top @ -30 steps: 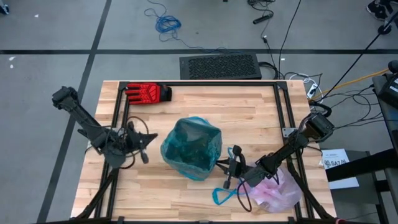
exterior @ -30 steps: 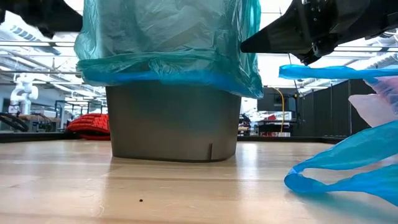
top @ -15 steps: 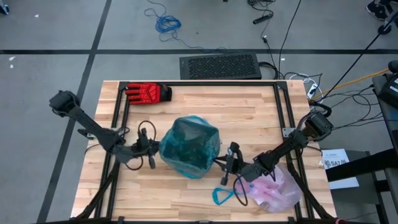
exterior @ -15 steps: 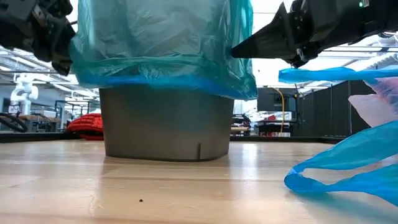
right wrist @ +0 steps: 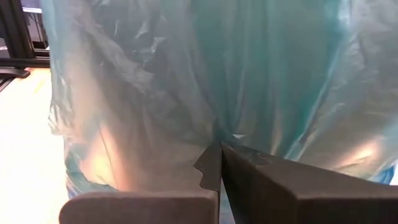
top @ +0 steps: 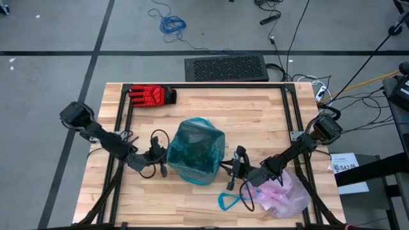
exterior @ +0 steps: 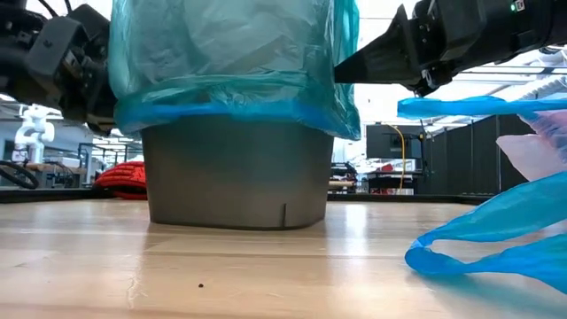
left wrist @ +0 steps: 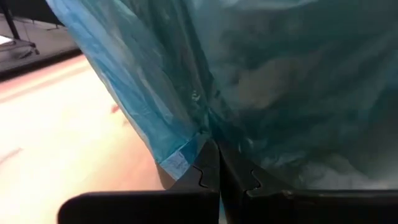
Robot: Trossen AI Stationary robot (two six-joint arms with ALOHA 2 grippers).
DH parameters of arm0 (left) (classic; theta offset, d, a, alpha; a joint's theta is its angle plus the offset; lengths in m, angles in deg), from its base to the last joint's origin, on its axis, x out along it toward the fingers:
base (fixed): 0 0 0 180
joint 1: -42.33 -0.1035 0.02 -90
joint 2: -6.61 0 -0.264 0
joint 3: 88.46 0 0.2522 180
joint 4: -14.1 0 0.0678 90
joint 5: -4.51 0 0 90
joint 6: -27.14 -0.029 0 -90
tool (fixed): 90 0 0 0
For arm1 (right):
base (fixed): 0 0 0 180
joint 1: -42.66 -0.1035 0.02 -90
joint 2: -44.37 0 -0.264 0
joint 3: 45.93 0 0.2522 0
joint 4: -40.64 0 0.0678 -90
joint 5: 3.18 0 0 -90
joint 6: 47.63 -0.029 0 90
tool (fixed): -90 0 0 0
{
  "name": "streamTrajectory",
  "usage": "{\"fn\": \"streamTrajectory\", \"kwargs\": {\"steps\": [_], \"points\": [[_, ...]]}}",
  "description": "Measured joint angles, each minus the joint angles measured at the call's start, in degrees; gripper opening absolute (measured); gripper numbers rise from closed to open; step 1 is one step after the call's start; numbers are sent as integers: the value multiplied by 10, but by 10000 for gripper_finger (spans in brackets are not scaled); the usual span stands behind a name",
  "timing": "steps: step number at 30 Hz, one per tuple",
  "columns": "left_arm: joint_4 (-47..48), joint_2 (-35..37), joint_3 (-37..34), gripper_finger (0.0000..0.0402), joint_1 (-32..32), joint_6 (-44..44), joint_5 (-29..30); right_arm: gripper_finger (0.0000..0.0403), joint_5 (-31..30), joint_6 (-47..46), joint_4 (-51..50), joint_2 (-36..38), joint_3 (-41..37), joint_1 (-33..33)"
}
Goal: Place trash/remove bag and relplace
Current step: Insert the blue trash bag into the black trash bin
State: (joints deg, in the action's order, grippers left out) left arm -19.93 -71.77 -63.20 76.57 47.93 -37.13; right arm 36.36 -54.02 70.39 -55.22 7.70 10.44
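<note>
1. The wooden desk (top: pixel 268 115) carries a grey bin (exterior: pixel 235 173) near its middle, a little toward the front edge. A teal-green plastic bag (top: pixel 197 150) lines the bin and is folded down over its rim. The fresh liner looks to be in place, and the two arms seem to be seating or tucking it.

2. The pale pink-white bin liner (top: pixel 281 195) — the removed bag — lies bunched at the front right corner of the desk, with its blue drawstring loop (top: pixel 231 201) trailing toward the bin. It looks set aside there to keep it out of the work. What it holds cannot be made out.

3. The left gripper (top: pixel 160 160) sits at the bin's left side with its fingers pressed together. In the left wrist view the tips touch the teal film at the fold; whether film is caught between them cannot be told.

4. The right gripper (top: pixel 238 165) sits at the bin's right side, fingers likewise pressed together, tips against the bag.

5. A red glove (top: pixel 151 95) lies at the back left corner, well apart from the bin — not in use.

6. No loose trash shows on the desk; the bin's inside is hidden by the teal film.
</note>
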Motion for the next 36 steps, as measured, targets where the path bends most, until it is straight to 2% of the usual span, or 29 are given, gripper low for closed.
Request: {"fn": "streamTrajectory", "kwargs": {"steps": [6,11,21,28,32,36], "points": [[-29,-73,0,0,-5,58,-9,0,0,0,-1,0,0,0],[-48,-101,0,0,12,84,-9,0,0,1,-9,0,0,-5],[-37,-49,0,0,70,40,17,0,-4,16,6,0,0,-29],[-14,14,0,0,111,-2,42,0,-10,59,58,1,0,-48],[39,22,0,0,120,38,56,0,-46,67,61,6,0,-62],[87,4,0,0,119,105,85,0,-44,45,62,1,0,-44]]}}
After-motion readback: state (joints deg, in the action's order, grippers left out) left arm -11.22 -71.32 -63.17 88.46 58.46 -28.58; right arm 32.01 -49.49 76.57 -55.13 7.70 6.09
